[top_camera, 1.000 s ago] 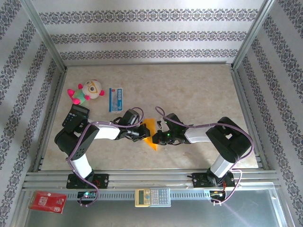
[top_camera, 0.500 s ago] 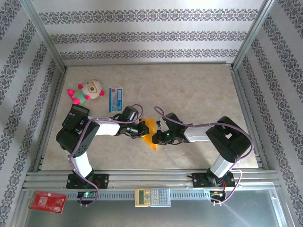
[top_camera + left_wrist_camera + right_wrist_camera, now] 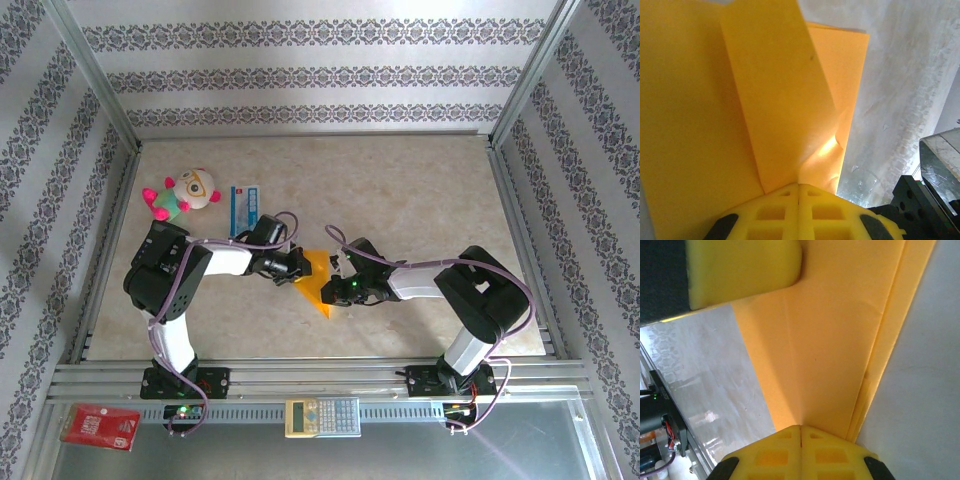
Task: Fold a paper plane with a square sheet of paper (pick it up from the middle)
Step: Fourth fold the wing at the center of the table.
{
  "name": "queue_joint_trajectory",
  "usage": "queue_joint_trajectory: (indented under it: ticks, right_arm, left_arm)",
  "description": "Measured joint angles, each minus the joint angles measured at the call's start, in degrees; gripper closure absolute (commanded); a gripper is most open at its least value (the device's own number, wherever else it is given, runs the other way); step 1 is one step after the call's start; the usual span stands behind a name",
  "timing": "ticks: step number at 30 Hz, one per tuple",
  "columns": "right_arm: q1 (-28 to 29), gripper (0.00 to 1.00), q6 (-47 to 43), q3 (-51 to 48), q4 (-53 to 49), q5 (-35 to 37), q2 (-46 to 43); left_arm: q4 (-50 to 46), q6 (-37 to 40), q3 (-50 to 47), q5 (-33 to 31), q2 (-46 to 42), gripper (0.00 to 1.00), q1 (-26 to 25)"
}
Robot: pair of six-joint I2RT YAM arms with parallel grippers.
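The orange-yellow sheet of paper point(image 3: 316, 281) lies folded into a narrow pointed shape in the middle of the table, its tip toward the near edge. My left gripper point(image 3: 298, 267) is shut on its left side. In the left wrist view the yellow jaws point(image 3: 799, 186) pinch a raised flap of the paper point(image 3: 775, 95) over a flatter layer. My right gripper point(image 3: 336, 289) is shut on the right side. The right wrist view has its jaws point(image 3: 801, 428) closed on a creased panel of the paper point(image 3: 835, 340), with stacked edges at the right. A left fingertip point(image 3: 742, 270) is at the top left there.
A plush toy point(image 3: 185, 192) and a blue-and-white packet point(image 3: 244, 209) lie at the far left of the table. On the front rail sit a beige calculator point(image 3: 322, 416) and a red card point(image 3: 99, 427). Metal frame posts and patterned walls close in the table.
The left arm has swung back and its gripper has moved toward the far side, still shut on the paper. The right arm has held still.
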Motion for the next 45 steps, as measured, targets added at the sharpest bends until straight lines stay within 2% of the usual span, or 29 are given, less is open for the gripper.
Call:
queue_joint_trajectory:
  ticks: [7, 19, 31, 36, 45]
  right_arm:
    - [0.0, 1.0, -0.96, 0.17, -0.26, -0.07, 0.04]
    - [0.0, 1.0, -1.4, 0.35, -0.72, -0.04, 0.02]
    - [0.0, 1.0, -1.46, 0.35, -0.83, 0.07, -0.02]
    - [0.0, 1.0, -2.08, 0.31, -0.9, 0.09, -0.13]
    - [0.0, 1.0, -4.61, 0.35, -4.17, 0.57, -1.68]
  left_arm:
    - [-0.85, 0.48, 2.62, 2.19, 2.23, 0.91, 1.31]
    - [-1.05, 1.55, 6.47, 1.11, 4.7, 0.87, 5.05]
    - [-3.72, 1.75, 12.09, 4.39, 8.48, 0.84, 7.34]
    - [-3.82, 2.23, 14.69, 3.56, 10.1, 0.83, 9.09]
    - [-2.21, 2.78, 15.02, -3.26, 8.83, 0.78, 13.38]
